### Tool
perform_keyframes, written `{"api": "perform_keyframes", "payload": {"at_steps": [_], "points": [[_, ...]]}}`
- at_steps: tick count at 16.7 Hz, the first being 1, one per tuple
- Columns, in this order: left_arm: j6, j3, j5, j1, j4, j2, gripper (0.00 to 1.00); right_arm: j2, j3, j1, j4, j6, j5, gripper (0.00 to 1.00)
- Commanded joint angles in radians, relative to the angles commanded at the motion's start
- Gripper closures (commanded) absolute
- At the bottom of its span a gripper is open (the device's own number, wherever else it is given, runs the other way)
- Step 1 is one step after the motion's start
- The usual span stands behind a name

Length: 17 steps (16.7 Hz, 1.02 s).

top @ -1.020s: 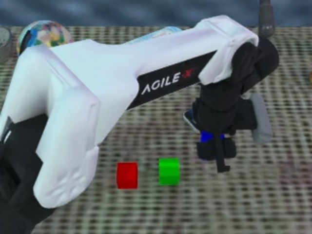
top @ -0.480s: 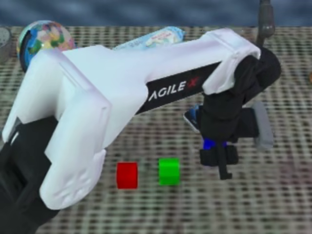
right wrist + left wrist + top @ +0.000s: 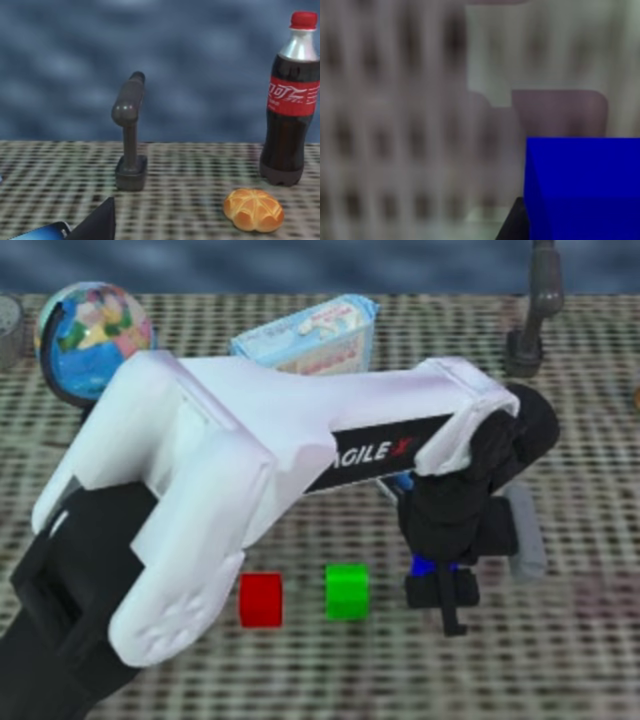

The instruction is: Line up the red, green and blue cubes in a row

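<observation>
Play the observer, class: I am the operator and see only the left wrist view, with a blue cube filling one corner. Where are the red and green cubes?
Observer: In the top view, the red cube and the green cube sit side by side on the table, apart, with red on the left.
Operator: And the blue cube?
Observer: The left gripper holds the blue cube to the right of the green one, a little above their line in the picture.
Operator: Where is the right arm?
Observer: Outside the top view; its wrist view shows a cola bottle and a bread roll.
</observation>
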Motion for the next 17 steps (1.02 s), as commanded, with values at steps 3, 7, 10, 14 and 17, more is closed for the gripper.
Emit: {"api": "perform_keyframes", "payload": {"at_steps": [3, 7, 10, 14, 17], "points": [[0.000, 0.000, 0.000, 0.000, 0.000, 0.000, 0.85, 0.000, 0.000, 0.000, 0.000, 0.000, 0.000, 0.00], [0.000, 0.000, 0.000, 0.000, 0.000, 0.000, 0.55, 0.000, 0.000, 0.000, 0.000, 0.000, 0.000, 0.00], [0.000, 0.000, 0.000, 0.000, 0.000, 0.000, 0.32, 0.000, 0.000, 0.000, 0.000, 0.000, 0.000, 0.00], [0.000, 0.000, 0.000, 0.000, 0.000, 0.000, 0.02, 0.000, 0.000, 0.000, 0.000, 0.000, 0.000, 0.00], [0.000, 0.000, 0.000, 0.000, 0.000, 0.000, 0.00, 0.000, 0.000, 0.000, 0.000, 0.000, 0.000, 0.00]]}}
